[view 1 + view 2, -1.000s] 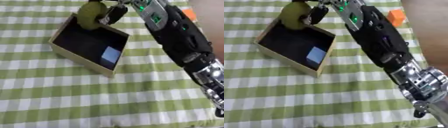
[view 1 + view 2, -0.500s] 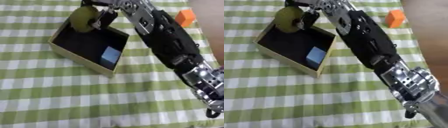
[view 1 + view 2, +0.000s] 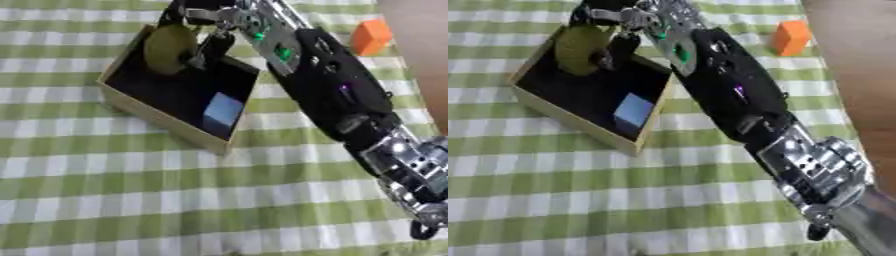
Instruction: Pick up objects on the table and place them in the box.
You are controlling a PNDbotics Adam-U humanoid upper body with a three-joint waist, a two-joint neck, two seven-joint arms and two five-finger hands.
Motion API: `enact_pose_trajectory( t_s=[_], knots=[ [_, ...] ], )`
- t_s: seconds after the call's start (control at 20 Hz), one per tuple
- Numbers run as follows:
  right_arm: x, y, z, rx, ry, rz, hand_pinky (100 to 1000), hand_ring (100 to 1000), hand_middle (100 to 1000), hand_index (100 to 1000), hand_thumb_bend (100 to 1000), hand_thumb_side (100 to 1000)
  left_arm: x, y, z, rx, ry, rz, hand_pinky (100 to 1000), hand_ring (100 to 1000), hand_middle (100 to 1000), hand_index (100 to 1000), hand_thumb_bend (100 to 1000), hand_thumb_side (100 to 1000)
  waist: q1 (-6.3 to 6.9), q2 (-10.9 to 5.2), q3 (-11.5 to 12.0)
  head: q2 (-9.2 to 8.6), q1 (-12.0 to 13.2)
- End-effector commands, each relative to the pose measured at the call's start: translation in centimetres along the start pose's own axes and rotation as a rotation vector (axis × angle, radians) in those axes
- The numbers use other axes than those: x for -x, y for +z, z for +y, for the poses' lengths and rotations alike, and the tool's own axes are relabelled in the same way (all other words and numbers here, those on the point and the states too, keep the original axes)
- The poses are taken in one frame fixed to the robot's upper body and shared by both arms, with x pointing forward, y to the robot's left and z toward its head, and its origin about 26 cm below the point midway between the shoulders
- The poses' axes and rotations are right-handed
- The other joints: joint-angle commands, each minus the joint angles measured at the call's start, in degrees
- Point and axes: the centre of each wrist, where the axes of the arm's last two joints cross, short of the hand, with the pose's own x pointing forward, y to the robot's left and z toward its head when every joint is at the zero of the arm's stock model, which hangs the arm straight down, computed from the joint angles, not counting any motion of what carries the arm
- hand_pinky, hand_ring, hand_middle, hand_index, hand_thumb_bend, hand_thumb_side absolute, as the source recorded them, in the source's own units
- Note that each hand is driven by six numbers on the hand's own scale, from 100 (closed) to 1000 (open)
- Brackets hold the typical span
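we saw the right hand (image 3: 199, 22) curled round an olive round object (image 3: 169, 47) over the box's (image 3: 153, 116) far corner. a blue block (image 3: 222, 110) lay inside; an orange block (image 3: 371, 36) sat near the table's (image 3: 131, 200) far right edge.

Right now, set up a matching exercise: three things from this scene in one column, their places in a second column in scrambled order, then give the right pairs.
Things:
1. olive-green round object
2. light blue block
3. orange block

Places:
A. on the checked cloth, outside the box, off to the robot's right
B. lying on the box's dark floor, near its right wall
C. held by the right hand over the box's far end

Pairs: 1-C, 2-B, 3-A
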Motion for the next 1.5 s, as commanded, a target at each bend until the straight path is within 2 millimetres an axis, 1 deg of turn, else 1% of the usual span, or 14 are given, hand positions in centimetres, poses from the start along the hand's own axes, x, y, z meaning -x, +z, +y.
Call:
enact_pose_trajectory(
  t_s=[0.05,0.25,0.3,0.45,0.65,0.85,1.0,1.1,1.2,1.35,1.5],
  knots=[
    [-0.1,0.5,-1.5,0.019,0.026,-0.019,898,893,814,916,189,314,-0.7,-0.5,0.0,0.016,-0.002,-0.025,815,822,851,838,220,832,-0.17,-0.35,-0.1,-0.26,0.2],
    [-0.2,0.7,-1.8,0.022,0.043,-0.025,907,905,825,926,244,370,-0.7,-0.5,0.0,0.016,-0.001,-0.025,815,822,851,838,221,833,-0.01,-0.35,-0.4,-0.22,0.3],
    [-0.2,0.8,-1.9,0.026,0.046,-0.026,907,905,825,926,244,377,-0.7,-0.5,-0.1,0.015,-0.001,-0.024,815,822,851,838,221,833,0.01,-0.36,-0.4,-0.21,0.3],
    [-0.3,0.9,-2.1,0.038,0.046,-0.026,907,903,823,924,246,375,-0.6,-0.4,0.0,0.014,0.000,-0.022,815,822,851,838,221,833,0.04,-0.43,-0.5,-0.14,0.4],
    [-0.3,1.3,-2.5,0.058,0.036,-0.032,905,897,816,918,212,352,-0.6,-0.4,0.0,0.013,-0.001,-0.019,815,823,852,838,218,831,0.12,-0.60,-0.7,-0.05,0.6],
    [-0.3,2.2,-3.5,0.097,0.017,-0.043,903,891,811,917,180,314,-0.6,-0.2,0.1,0.009,-0.005,-0.013,815,823,852,838,216,831,0.28,-0.92,-1.0,0.18,0.8],
    [0.0,3.7,-4.6,0.121,0.028,-0.039,901,891,811,919,207,291,-0.5,-0.1,0.3,0.006,-0.014,-0.008,815,823,852,838,215,830,0.36,-1.31,-1.5,0.48,1.0],
    [0.5,5.2,-5.3,0.132,0.046,-0.026,900,893,813,920,229,277,-0.5,0.1,0.5,0.002,-0.022,-0.003,815,823,852,838,214,831,0.37,-1.58,-2.0,0.71,1.1],
    [1.2,7.0,-5.8,0.145,0.050,-0.005,900,893,813,920,220,270,-0.5,0.2,0.6,-0.002,-0.030,0.001,815,823,852,838,214,831,0.42,-1.78,-2.4,0.94,1.3],
    [3.0,9.8,-6.2,0.165,0.027,0.054,900,893,814,920,220,260,-0.5,0.3,0.9,-0.007,-0.043,0.002,815,824,853,838,212,830,0.66,-1.91,-3.2,1.04,1.8],
    [5.0,12.8,-6.2,0.181,0.011,0.123,900,896,818,921,240,250,-0.5,0.4,1.2,-0.012,-0.059,-0.002,815,824,853,838,208,829,1.01,-1.80,-3.8,0.95,2.5]
  ],
)
